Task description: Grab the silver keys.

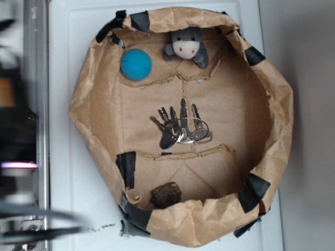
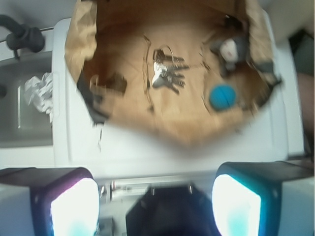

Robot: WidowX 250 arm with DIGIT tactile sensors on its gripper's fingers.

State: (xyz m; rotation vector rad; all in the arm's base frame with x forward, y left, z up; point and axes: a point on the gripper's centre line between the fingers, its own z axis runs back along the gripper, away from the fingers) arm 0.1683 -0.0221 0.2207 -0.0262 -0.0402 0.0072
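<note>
White counter. Paper bag, walls rolled down. Plush at its rim, blue ball beside. Keys mid-floor, untouched. Brown lump. My claw spread, outside the bag (whole grab remains, I judge).
</note>
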